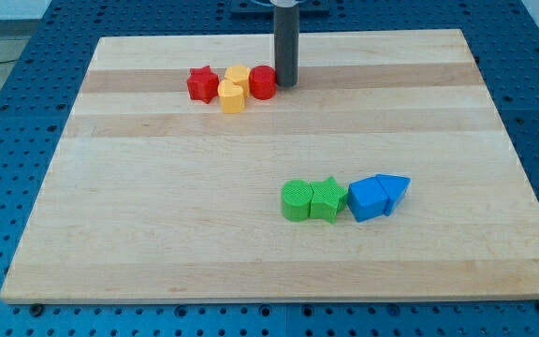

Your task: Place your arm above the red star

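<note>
The red star (200, 82) lies near the view's top left of the wooden board (157, 225). To its right are two yellow blocks (234, 90), touching, and then a red cylinder (263, 82). My tip (285, 83) rests on the board just right of the red cylinder, touching or nearly touching it. The tip is about 90 px to the right of the red star, with the yellow blocks and red cylinder between.
A green cylinder (297, 200) and a green star (327, 198) sit together right of centre. A blue cube-like block (369, 198) and a blue triangle (395, 190) adjoin them on the right. Blue perforated table (7, 112) surrounds the board.
</note>
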Controlling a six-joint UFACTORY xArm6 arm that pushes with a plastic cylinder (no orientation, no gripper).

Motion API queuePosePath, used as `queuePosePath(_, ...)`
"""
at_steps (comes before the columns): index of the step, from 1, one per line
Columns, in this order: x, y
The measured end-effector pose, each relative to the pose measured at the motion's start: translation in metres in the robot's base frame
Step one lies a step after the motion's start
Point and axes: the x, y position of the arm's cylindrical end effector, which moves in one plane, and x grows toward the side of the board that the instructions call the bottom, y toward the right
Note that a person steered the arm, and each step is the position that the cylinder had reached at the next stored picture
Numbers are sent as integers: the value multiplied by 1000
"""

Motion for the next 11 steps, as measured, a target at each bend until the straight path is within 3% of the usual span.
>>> queuePosePath(4, -42, -22)
queuePosePath(6, -42, -81)
queuePosePath(10, -36, -95)
queuePosePath(11, -36, -132)
